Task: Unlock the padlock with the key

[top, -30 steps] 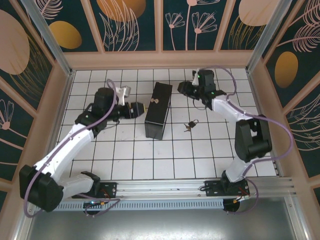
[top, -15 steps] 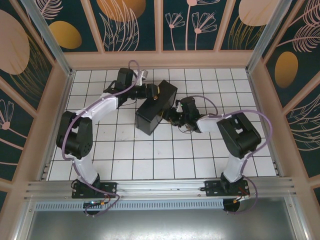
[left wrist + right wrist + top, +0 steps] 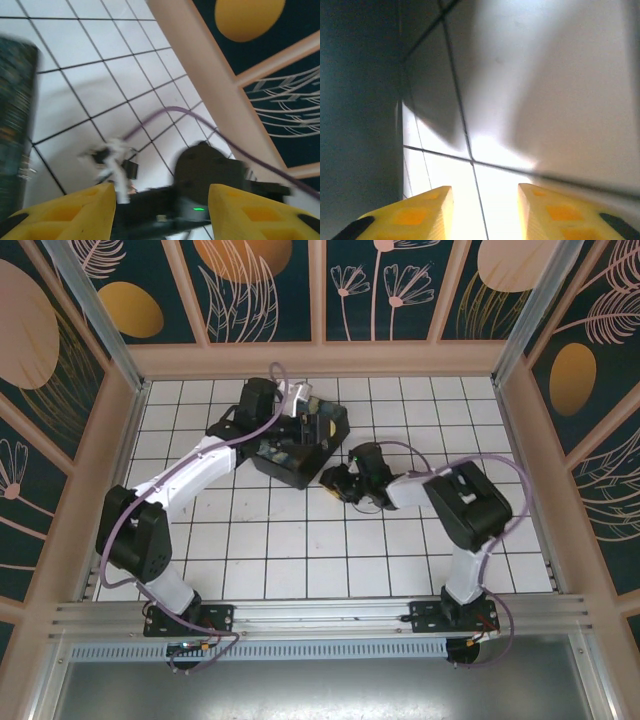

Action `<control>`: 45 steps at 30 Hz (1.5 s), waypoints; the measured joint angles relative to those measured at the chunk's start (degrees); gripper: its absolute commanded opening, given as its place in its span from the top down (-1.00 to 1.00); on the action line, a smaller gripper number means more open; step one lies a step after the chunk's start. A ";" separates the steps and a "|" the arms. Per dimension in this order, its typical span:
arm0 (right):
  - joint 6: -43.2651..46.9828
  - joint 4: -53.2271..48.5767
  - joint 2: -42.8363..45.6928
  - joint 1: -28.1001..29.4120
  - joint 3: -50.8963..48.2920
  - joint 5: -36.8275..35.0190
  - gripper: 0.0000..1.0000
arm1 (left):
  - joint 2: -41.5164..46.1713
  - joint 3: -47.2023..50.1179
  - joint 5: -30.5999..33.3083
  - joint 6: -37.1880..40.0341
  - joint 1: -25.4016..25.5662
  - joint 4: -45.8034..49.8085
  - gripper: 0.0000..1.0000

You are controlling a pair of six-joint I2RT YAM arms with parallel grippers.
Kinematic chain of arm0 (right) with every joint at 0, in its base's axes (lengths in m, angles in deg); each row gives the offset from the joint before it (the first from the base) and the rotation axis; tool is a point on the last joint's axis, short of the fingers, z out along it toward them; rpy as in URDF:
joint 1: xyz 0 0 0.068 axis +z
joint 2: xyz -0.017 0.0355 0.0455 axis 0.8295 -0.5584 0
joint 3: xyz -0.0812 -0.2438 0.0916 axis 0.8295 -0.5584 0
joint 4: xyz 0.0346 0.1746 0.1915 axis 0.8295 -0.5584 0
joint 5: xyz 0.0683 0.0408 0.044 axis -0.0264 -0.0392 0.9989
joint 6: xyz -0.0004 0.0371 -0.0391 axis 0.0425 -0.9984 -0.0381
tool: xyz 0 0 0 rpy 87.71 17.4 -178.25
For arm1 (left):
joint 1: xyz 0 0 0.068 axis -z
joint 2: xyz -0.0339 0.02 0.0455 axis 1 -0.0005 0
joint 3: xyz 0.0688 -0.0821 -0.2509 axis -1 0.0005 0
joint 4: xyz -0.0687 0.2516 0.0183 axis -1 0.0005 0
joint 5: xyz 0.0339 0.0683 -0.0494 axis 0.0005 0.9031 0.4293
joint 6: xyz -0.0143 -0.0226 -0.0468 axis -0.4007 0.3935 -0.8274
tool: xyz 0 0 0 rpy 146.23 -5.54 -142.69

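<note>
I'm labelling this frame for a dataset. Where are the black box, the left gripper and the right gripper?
black box (image 3: pixel 293 471), top external view, on its near side wall.
left gripper (image 3: pixel 161 195), left wrist view, midway between its yellow fingertips.
right gripper (image 3: pixel 484 192), right wrist view, midway between its yellow fingertips.

One black box (image 3: pixel 295 468); two end effectors: left end effector (image 3: pixel 162 200), right end effector (image 3: pixel 485 200).

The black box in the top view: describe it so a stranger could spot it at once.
Find the white tiled table inside the patterned walls. Near its far middle lies the black box, the only big dark oblong block on the tiles.
</note>
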 measured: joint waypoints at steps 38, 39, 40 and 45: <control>53.92 52.02 13.99 -35.12 -34.53 -22.71 -0.98 | 7.98 62.40 40.22 26.05 -29.24 -73.42 -0.97; 53.94 52.02 13.99 -35.12 -34.53 -22.69 -0.98 | 7.98 62.40 40.19 26.08 -29.24 -73.64 -0.97; 54.01 52.02 13.99 -35.12 -34.53 -22.67 -0.98 | 7.98 62.38 40.17 26.08 -29.24 -73.83 -0.97; 54.03 52.02 13.99 -35.12 -34.53 -22.67 -0.98 | 7.96 61.79 40.17 26.08 -29.24 -74.07 -0.98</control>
